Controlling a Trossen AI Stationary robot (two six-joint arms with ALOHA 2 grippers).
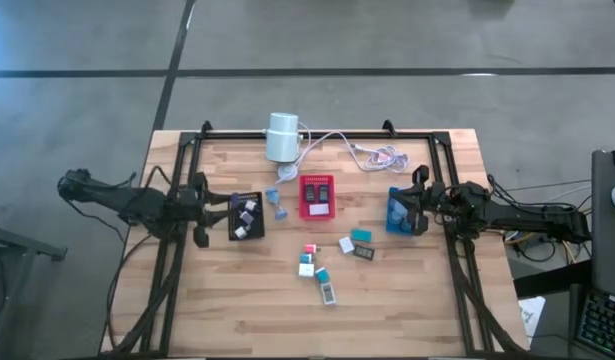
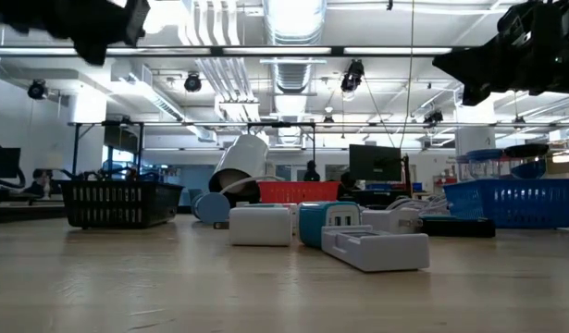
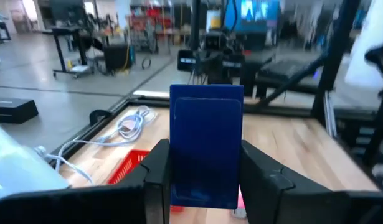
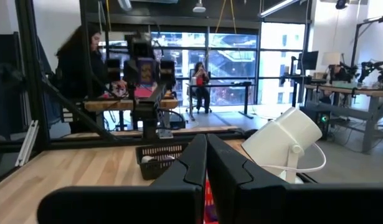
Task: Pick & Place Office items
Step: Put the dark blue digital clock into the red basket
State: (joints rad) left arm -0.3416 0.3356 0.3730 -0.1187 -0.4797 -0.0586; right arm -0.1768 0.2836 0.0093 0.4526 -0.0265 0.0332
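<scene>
Left gripper (image 3: 207, 180) of mine clamps a flat dark-blue rectangular block (image 3: 206, 146) upright between its fingers, just beside the black mesh tray (image 1: 245, 216). Beyond it I see the red plastic tray (image 3: 130, 165). Right gripper (image 4: 205, 163), fingers pressed together empty, hangs by the blue tray (image 1: 397, 212).

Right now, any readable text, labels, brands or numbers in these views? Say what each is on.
None readable.
Blue block in the left claw: plain face, no print visible.
White cylinder: no marking shows.
Loose office items: too small to read.
Background screens: blurred, unreadable.
</scene>
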